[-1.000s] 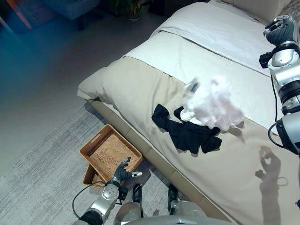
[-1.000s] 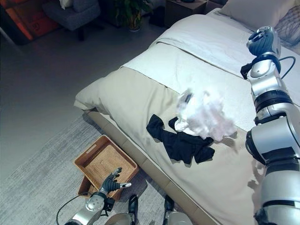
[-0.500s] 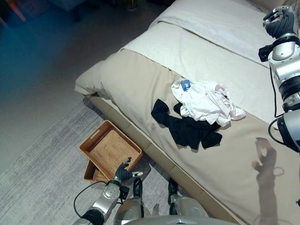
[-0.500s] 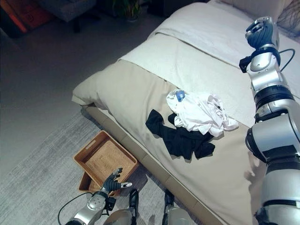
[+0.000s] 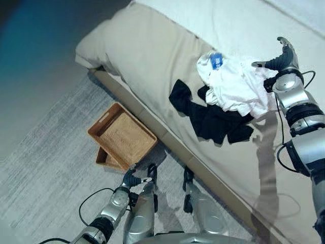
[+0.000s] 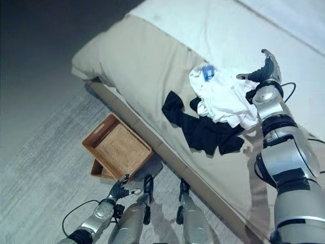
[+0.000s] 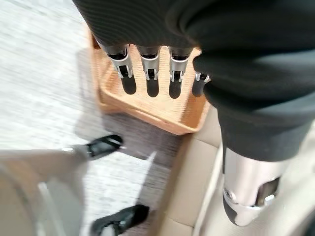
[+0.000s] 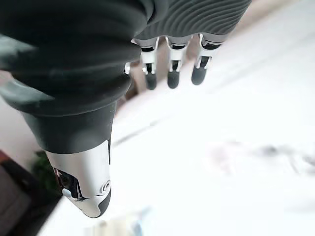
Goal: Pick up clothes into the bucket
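Now the right hand (image 5: pixel 282 57), raised high over the beige bed (image 5: pixel 147 56) a second ago, has come down beside the crumpled white shirt (image 5: pixel 234 89), fingers spread and holding nothing. The shirt lies on the black garment (image 5: pixel 213 119); neither is in the woven brown basket (image 5: pixel 123 138) below the bed's edge. The left hand (image 6: pixel 120 190) hangs relaxed near that basket.

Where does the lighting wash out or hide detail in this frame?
Right wrist view: the white fabric past the right hand is glared almost blank, so its folds barely read. Left eye view: the floor sinks into darkness at the far corner, while the white garment and black garment are evenly lit. Left wrist view: the basket is evenly lit.
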You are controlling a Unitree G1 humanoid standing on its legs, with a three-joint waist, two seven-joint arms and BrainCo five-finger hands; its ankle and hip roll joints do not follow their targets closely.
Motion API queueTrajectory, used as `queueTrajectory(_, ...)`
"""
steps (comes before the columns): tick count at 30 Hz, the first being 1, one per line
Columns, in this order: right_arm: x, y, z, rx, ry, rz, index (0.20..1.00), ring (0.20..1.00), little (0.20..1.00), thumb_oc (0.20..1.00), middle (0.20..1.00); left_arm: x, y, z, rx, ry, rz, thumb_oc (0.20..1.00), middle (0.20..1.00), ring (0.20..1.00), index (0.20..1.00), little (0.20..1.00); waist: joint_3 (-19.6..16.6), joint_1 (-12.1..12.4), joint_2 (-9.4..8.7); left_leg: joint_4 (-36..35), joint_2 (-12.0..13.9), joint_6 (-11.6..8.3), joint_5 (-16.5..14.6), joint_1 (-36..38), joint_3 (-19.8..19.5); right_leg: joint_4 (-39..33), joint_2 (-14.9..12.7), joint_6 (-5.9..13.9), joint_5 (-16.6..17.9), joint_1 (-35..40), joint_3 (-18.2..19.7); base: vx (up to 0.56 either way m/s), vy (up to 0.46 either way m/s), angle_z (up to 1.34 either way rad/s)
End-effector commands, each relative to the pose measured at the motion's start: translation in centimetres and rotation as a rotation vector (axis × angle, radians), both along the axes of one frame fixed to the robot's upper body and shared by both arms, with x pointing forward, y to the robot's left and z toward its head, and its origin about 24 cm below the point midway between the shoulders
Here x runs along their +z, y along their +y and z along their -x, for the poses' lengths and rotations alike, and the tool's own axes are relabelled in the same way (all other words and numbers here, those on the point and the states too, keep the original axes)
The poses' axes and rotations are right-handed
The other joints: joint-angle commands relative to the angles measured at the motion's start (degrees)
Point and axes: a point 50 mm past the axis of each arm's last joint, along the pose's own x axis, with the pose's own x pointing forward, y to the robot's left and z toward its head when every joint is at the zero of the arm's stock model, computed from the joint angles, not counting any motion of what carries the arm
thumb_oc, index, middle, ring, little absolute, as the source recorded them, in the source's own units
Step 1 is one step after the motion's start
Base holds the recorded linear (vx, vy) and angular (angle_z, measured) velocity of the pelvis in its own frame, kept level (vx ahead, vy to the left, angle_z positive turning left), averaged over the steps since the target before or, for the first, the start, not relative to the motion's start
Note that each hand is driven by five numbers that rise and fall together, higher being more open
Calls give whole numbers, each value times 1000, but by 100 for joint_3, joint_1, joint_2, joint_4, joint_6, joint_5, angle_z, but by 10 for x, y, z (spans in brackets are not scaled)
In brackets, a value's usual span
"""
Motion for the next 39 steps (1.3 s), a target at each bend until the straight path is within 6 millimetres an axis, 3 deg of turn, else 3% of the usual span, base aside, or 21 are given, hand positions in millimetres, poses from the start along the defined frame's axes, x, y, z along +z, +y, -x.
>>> queueTrajectory(1,20,3,0,-17,-98,27,1000,1000,1000,1000,1000,5,-3,-3,26,-46,9,1000,1000,1000,1000,1000,157,110,-209,937,-300,99,-372,-511,-226,1505,-531,244,-722,-521,185,-84,34,7)
queueTrajectory(5,22,-8,4,-60,-85,30,1000,1000,1000,1000,1000,16,2,-17,76,-109,14,1000,1000,1000,1000,1000,410,207,-92,1474,-451,139,-452,-1140,-321,2109,-680,179,-886,-1097,165,-65,4,23)
queueTrajectory(9,15,-20,8,-104,-34,21,1000,1000,1000,1000,1000,16,4,-20,113,-109,24,1000,1000,1000,1000,1000,411,312,-20,1843,-566,162,-513,-1763,-404,2536,-805,155,-1001,-1676,125,-24,9,33)
queueTrajectory(13,3,-34,13,-147,46,23,1000,1000,1000,1000,1000,20,1,-26,111,-131,30,1000,1000,1000,1000,1000,411,395,62,1965,-661,172,-490,-2192,-479,2753,-908,155,-1034,-2080,86,8,-4,26)
queueTrajectory(15,-10,-42,17,-159,135,39,1000,1000,1000,1000,1000,21,-2,-26,88,-134,32,1000,1000,1000,1000,1000,411,444,102,2029,-690,153,-655,-2248,-537,2900,-942,189,-1246,-2145,119,95,-37,22)
queueTrajectory(19,-10,-53,23,-217,190,46,1000,1000,1000,1000,1000,28,-7,-32,67,-156,53,1000,1000,1000,1000,1000,411,496,176,2000,-749,159,-612,-2425,-567,2959,-1031,185,-1249,-2358,93,10,22,13)
queueTrajectory(20,-12,-55,24,-228,208,61,928,928,928,928,928,28,-7,-33,66,-157,58,1000,1000,1000,1000,1000,411,503,184,1999,-756,163,-601,-2462,-563,2961,-1038,185,-1240,-2390,99,5,18,10)
queueTrajectory(21,-11,-55,24,-228,208,61,928,928,928,928,928,28,-8,-33,66,-157,58,1000,1000,1000,1000,1000,411,503,184,2001,-756,163,-601,-2466,-562,2963,-1039,185,-1240,-2395,101,1,7,6)
queueTrajectory(22,-12,-58,26,-248,224,79,200,200,200,200,200,30,-10,-35,56,-166,63,1000,1000,1000,1000,1000,411,525,201,1990,-775,167,-587,-2494,-576,2949,-1051,185,-1231,-2411,97,2,30,4)
queueTrajectory(28,6,-57,25,-251,135,64,200,200,200,200,200,36,-15,-40,59,-195,76,1000,1000,1000,1000,1000,411,506,184,1839,-765,175,-546,-2455,-543,2781,-1051,228,-1148,-2416,116,0,18,1)
queueTrajectory(30,23,-53,23,-235,63,66,200,200,200,200,200,36,-13,-41,74,-191,68,1000,1000,1000,1000,1000,411,447,95,1809,-740,171,-563,-2377,-516,2680,-1033,252,-1108,-2347,145,-51,35,-5)
queueTrajectory(31,29,-53,24,-235,38,64,200,200,200,200,200,37,-12,-43,76,-199,65,1000,1000,1000,1000,1000,411,443,93,1755,-737,191,-370,-2477,-495,2582,-1044,215,-905,-2429,82,-91,52,-6)
queueTrajectory(39,84,-40,24,-163,-160,49,200,200,200,200,200,26,7,-33,120,-142,16,1000,1000,1000,1000,1000,411,288,-233,1580,-571,144,-436,-1726,-367,2195,-902,269,-770,-1712,195,-33,6,-12)
